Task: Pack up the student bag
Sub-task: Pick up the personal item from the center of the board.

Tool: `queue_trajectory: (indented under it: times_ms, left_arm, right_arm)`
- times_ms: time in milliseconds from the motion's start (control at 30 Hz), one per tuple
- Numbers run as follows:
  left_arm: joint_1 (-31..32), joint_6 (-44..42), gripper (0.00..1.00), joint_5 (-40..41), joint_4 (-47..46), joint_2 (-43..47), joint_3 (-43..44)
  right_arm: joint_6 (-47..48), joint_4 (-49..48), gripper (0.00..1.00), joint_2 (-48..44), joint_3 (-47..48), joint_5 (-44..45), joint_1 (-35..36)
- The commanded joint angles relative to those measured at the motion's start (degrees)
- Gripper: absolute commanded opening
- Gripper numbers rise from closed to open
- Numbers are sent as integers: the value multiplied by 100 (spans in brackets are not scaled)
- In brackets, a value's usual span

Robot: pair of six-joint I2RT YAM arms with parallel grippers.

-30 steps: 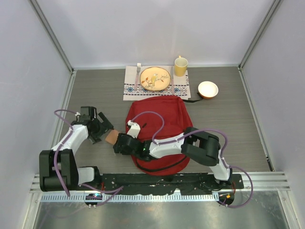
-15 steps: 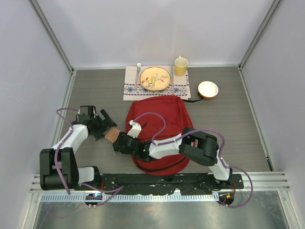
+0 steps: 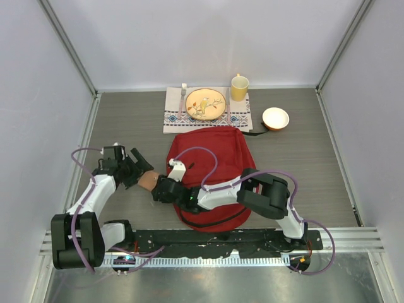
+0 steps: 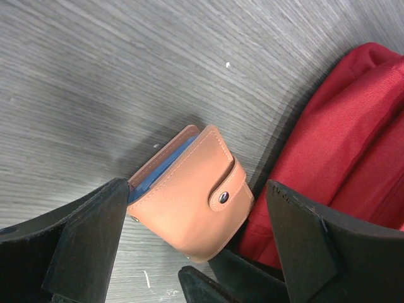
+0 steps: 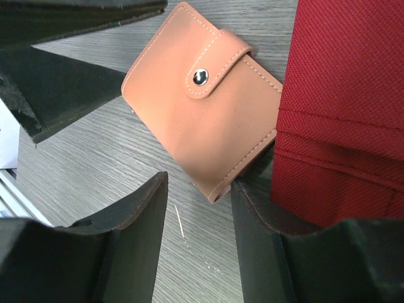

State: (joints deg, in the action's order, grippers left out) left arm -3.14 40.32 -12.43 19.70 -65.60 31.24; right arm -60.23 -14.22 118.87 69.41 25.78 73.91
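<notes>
Tan wallet [image 4: 189, 202] beside the bag [image 4: 341, 145] on the surface [image 4: 95, 76]; left claw [image 4: 197, 189] wide open astride it; right claw [image 5: 199, 186] half-open, empty.

From above, the tan leather snap wallet [image 3: 147, 180] shows plainly between the left gripper [image 3: 141, 171] and the right gripper [image 3: 154, 187], only partly covered. The right arm [image 3: 221, 192] sprawls over the large red fabric backpack [image 3: 214, 148], hiding its near left part. In the right wrist view, the backpack runs off the right edge.
</notes>
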Motion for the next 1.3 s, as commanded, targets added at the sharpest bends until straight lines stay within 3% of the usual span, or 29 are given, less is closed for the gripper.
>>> queue_trajectory:
  times_ms: [0, 400, 667, 800, 1000, 1267]
  left_arm:
    - [-3, 126, 92, 3, 332, 206, -110]
    - [-3, 143, 92, 320, 614, 645, -312]
    - [-11, 161, 91, 241, 570, 619, -365]
    - [-11, 161, 91, 197, 543, 645, -382]
    - [-12, 143, 100, 170, 859, 1014, -66]
    - [-12, 170, 99, 513, 1632, 1734, 997]
  right_arm:
    - [248, -248, 48, -391, 187, 120, -52]
    - [415, -863, 27, -523, -23, -143, -78]
    - [451, -1013, 25, -470, 20, -372, -157]
    - [450, -907, 1, -356, 126, -504, -175]
    - [942, -722, 1, -689, -5, -372, -140]
    - [1540, -1056, 1, -1760, -717, -574, -131]
